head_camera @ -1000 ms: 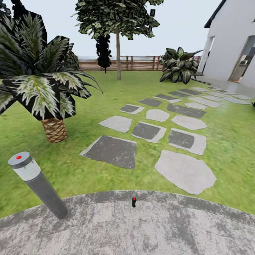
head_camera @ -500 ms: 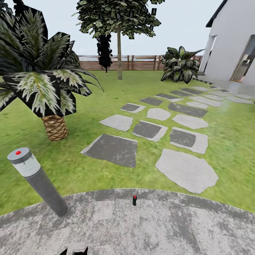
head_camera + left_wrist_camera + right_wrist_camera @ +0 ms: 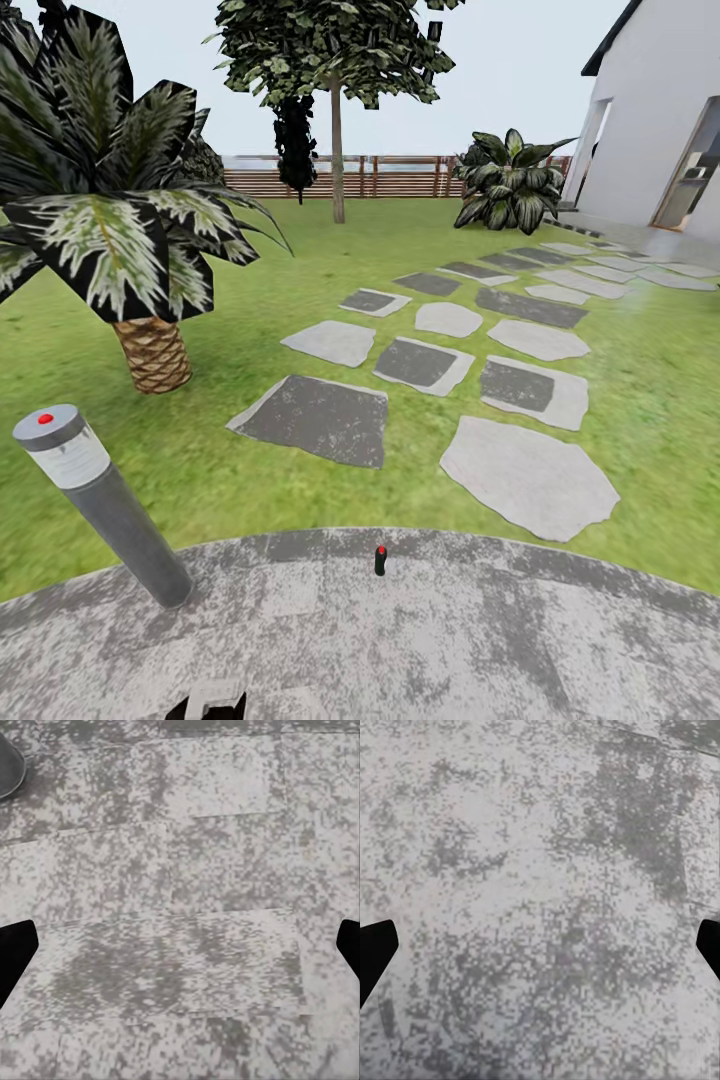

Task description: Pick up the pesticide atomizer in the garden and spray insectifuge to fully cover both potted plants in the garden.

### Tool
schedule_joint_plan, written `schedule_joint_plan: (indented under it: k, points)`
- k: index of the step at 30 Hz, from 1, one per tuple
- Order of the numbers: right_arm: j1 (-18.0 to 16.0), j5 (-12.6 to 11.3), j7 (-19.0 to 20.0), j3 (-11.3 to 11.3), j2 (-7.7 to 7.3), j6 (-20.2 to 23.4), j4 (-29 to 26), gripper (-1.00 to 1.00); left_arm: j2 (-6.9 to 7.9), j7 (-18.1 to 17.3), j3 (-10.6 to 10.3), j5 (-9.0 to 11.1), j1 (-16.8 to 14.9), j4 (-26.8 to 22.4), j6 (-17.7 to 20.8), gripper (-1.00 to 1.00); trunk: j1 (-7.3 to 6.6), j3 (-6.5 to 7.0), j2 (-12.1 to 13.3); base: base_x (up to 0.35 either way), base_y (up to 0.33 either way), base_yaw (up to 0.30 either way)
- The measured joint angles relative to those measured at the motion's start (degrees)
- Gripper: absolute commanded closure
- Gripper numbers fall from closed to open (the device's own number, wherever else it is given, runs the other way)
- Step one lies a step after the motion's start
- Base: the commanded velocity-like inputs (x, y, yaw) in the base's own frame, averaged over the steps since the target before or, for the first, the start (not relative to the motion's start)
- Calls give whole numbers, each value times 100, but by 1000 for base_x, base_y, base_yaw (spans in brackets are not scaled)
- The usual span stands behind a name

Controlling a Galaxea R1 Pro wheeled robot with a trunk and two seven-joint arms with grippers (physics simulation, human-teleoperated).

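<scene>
The pesticide atomizer (image 3: 380, 560), a slim dark bottle with a red dot at its top, stands upright near the far edge of the mottled grey patio (image 3: 450, 640), at the middle of the head view, untouched by either arm. The left gripper (image 3: 180, 952) hangs over bare patio (image 3: 180, 870) with its dark fingertips (image 3: 15, 956) spread wide at the frame's two sides, nothing between them. The right gripper (image 3: 540, 952) is likewise wide apart over speckled concrete (image 3: 540, 870), holding nothing. A dark piece of the robot (image 3: 210, 702) pokes in at the near edge of the head view. To the left, a grey bollard lamp (image 3: 100, 505) with a red dot on its cap rises from the patio's rim, well apart from the bottle. Beyond lies green lawn (image 3: 250, 260), crossed by stepping stones (image 3: 520, 475) running far and right toward a white house (image 3: 660, 120). A palm (image 3: 110, 230) with a scaly trunk stands far left; a slim tree (image 3: 336, 110) and a broad-leaved shrub (image 3: 510, 185) stand before the slatted wooden fence (image 3: 400, 178). No writing or label can be read on the bottle at this size.
</scene>
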Motion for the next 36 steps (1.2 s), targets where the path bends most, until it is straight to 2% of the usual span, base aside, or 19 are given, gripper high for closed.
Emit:
schedule_joint_plan:
  k: [9, 18, 36]
  points:
    - [0, -3, -2, -3, 0, 0, 6, -100, 10, 5, 18, 2, 22, 2, -11, -100, 198, -162, -361, 0, 0, -29]
    - [1, -4, -5, 1, 0, 0, 10, -100, 19, 5, 26, -1, 23, 1, -16, -100, 395, -323, -722, 0, 0, -207]
    - [0, -5, -3, 5, 0, 0, 11, -100, 21, 5, 32, -6, 25, 0, -16, -100, 791, -646, -1444, 0, 0, -7]
